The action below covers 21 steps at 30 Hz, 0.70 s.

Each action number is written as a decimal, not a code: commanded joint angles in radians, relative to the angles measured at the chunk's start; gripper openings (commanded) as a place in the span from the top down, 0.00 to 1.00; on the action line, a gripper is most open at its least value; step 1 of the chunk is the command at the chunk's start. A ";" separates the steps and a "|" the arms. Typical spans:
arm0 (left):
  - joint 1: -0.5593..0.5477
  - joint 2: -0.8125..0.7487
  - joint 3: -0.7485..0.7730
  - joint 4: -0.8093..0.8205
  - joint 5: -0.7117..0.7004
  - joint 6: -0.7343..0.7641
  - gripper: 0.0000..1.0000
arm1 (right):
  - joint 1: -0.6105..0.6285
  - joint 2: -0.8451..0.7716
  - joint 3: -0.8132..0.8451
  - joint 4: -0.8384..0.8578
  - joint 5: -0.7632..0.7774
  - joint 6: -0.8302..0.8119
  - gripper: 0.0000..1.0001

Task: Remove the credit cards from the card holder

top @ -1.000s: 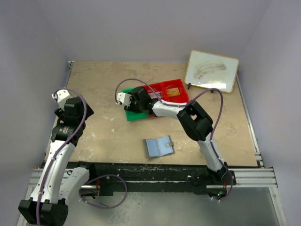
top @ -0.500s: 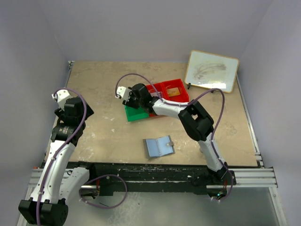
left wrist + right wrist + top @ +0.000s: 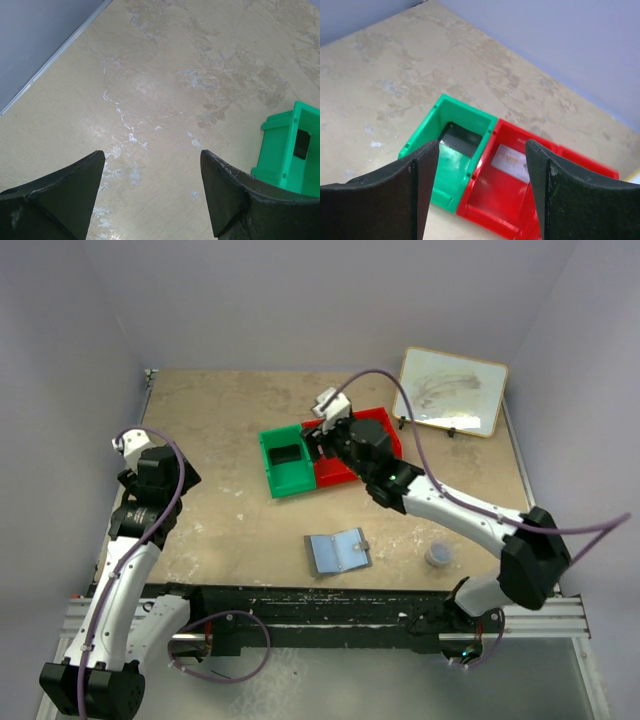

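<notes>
On the bench (image 3: 220, 410), the card holder (image 3: 337, 552) lies open. Red bin (image 3: 335, 473) partly hidden; left gripper (image 3: 151, 152) and right gripper (image 3: 482, 143) gape.

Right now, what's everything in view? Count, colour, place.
green bin: one, green, mid-table
red bins: two, red, right of the green bin
credit cards: two visible; dark in green bin, pale in nearest red bin
card holder: one, silver-grey, open, near front edge
puck: one, silvery, front right
whiteboard: one, white, wood-framed, far right corner
table: one, tan
left gripper: open, over bare table, left
right gripper: open, above the bins
</notes>
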<state>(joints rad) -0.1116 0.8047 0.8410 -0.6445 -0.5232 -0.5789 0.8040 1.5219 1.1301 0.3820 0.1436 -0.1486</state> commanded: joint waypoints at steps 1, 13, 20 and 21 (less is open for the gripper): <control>0.006 -0.001 0.006 0.040 0.013 0.029 0.25 | -0.014 -0.112 -0.116 -0.089 0.224 0.336 0.24; 0.006 0.011 0.004 0.038 0.001 0.027 0.25 | -0.019 -0.377 -0.349 -0.418 0.164 0.715 0.00; 0.005 0.041 -0.007 0.060 0.091 0.030 0.25 | -0.019 -0.513 -0.457 -0.528 0.138 0.876 0.00; 0.006 0.048 -0.008 0.066 0.114 0.029 0.25 | -0.019 -0.526 -0.473 -0.528 0.111 0.891 0.00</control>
<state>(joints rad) -0.1116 0.8379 0.8375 -0.6418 -0.4908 -0.5781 0.7845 1.0473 0.7010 -0.0868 0.2955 0.6029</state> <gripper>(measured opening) 0.748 0.996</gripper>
